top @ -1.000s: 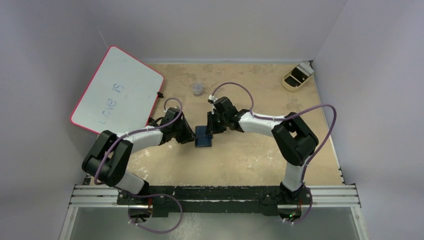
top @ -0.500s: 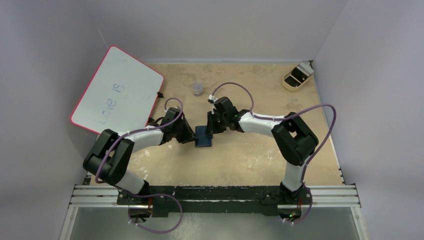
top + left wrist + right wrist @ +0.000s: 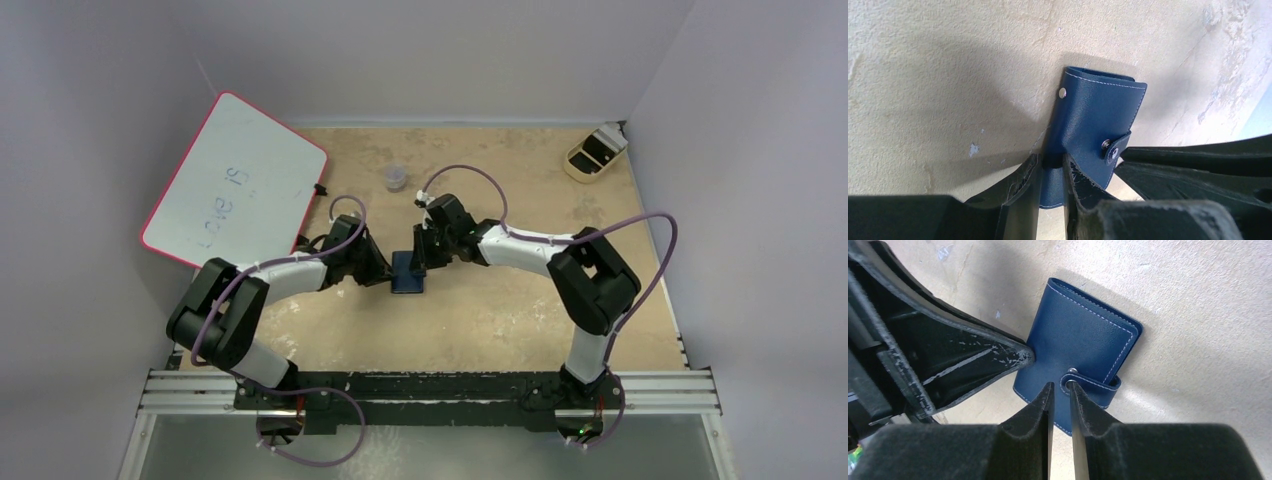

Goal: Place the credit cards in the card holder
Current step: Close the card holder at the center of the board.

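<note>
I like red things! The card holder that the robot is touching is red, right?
No, it isn't red. The card holder that the robot is touching is dark blue. The right wrist view shows the colour best.

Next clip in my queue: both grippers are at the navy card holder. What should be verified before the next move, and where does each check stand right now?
1. Left gripper holding the card holder: ok, its fingers are shut on one edge.
2. Right gripper lined up with the snap tab: ok, its fingertips sit right at the tab's end.
3. Right gripper actually pinching the tab: cannot tell, a narrow gap shows between its fingers.
4. Holder open for loading: not ok, it is folded shut with the tab wrapped over its edge.
5. Credit cards located: cannot tell, none shows in any view.
</note>
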Motion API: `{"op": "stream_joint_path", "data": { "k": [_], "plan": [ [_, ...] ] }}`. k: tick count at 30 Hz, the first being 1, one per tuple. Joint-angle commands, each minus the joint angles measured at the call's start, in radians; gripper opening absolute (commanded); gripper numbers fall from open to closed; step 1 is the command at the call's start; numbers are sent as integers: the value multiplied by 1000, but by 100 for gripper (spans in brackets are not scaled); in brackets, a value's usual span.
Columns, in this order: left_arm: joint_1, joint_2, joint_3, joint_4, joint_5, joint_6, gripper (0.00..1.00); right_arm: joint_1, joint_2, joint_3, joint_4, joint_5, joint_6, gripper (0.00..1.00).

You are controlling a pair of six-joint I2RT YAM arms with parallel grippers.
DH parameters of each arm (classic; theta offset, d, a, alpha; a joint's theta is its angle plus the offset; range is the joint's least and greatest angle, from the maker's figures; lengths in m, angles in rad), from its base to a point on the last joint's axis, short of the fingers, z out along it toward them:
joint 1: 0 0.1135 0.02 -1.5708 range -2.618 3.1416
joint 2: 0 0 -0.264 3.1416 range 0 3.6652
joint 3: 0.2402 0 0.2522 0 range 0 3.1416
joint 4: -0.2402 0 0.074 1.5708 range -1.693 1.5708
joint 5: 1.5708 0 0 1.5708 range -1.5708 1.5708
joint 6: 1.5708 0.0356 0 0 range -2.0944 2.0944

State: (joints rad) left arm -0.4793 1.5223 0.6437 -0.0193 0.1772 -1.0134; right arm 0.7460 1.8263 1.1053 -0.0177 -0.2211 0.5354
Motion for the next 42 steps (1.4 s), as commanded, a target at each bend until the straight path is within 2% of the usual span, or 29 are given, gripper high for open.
{"op": "stream_joint_path", "data": {
  "k": [1,42],
  "plan": [
    [-4,-3,-6,51,11,-20,20,6,-78,33,-43,51,6,20],
    [-4,10,-13,66,23,-23,20,13,29,36,-13,83,17,16]
  ]
}}
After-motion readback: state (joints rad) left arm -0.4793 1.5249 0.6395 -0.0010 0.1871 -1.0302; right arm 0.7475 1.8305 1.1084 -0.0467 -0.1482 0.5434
